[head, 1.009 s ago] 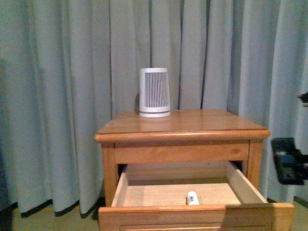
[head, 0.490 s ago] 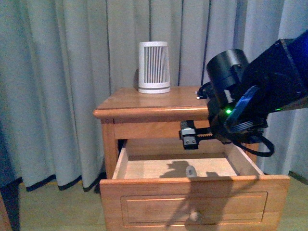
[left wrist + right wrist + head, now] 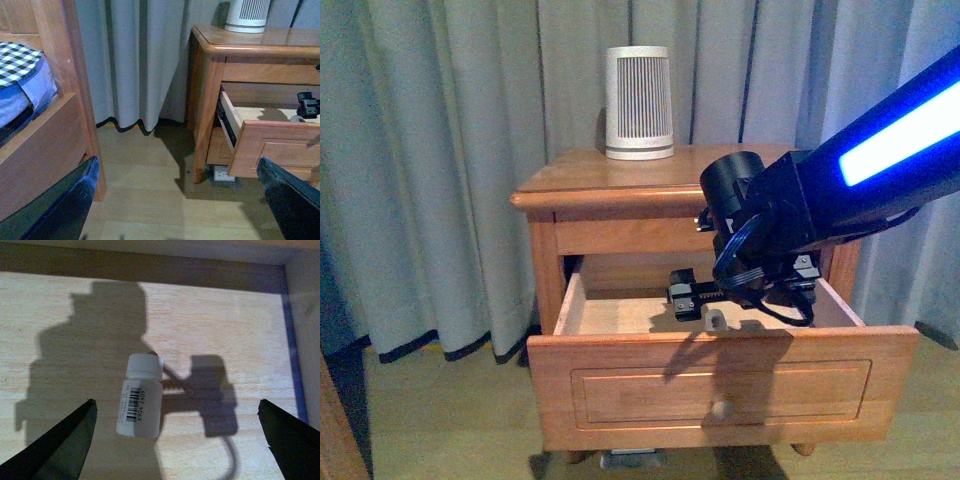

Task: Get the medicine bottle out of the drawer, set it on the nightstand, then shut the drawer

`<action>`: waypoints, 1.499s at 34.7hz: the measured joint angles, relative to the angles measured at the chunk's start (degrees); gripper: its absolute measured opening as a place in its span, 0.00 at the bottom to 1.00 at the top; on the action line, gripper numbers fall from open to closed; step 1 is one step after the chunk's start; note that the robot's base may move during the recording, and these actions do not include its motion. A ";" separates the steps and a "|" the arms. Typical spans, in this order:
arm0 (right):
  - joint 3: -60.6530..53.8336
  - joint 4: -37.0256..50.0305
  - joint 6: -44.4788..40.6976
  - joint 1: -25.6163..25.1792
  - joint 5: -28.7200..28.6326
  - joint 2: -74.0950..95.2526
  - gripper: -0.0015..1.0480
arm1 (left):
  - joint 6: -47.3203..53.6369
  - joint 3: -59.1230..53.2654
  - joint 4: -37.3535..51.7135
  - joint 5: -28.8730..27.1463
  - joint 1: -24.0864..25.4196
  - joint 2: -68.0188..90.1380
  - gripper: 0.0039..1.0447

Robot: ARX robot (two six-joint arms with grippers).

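The nightstand [image 3: 620, 175] stands against the curtain with its upper drawer [image 3: 720, 375] pulled out. The small white medicine bottle [image 3: 716, 320] lies on its side on the drawer's pale floor [image 3: 75, 340]. In the right wrist view the bottle [image 3: 141, 395] shows a barcode label. My right gripper [image 3: 688, 297] hangs open inside the drawer just above the bottle. In its wrist view the right gripper [image 3: 176, 405] has wide-apart fingers, and the bottle lies nearer one finger, touching neither. My left gripper [image 3: 177, 162] is open and empty above the floor, apart from the nightstand [image 3: 260, 42].
A white-grey ribbed cylinder [image 3: 639, 103] stands at the back of the nightstand top. Grey curtains [image 3: 440, 150] hang behind. A wooden bed frame [image 3: 55, 125] with checked bedding [image 3: 20, 65] is beside my left gripper. A white socket block [image 3: 220, 175] lies under the nightstand.
My right arm has come in from the right edge and dropped into the open drawer over the bottle. The front view has shifted, showing more of the drawer front.
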 joint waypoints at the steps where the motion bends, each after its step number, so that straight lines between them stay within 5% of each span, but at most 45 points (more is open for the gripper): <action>1: 0.85 -0.42 0.13 0.04 0.02 0.66 0.93 | 0.00 0.00 0.00 0.00 0.00 0.00 0.94; 20: 14.86 -7.30 1.86 0.55 0.02 11.54 0.93 | 0.00 0.00 0.02 0.00 0.00 0.00 0.94; 35: 13.97 -5.46 2.75 0.90 0.09 12.00 0.31 | 0.00 0.00 0.00 0.00 0.00 0.00 0.94; 52: -9.07 5.14 4.02 2.82 -1.20 -7.50 0.29 | 0.00 0.00 0.00 0.00 0.00 0.00 0.94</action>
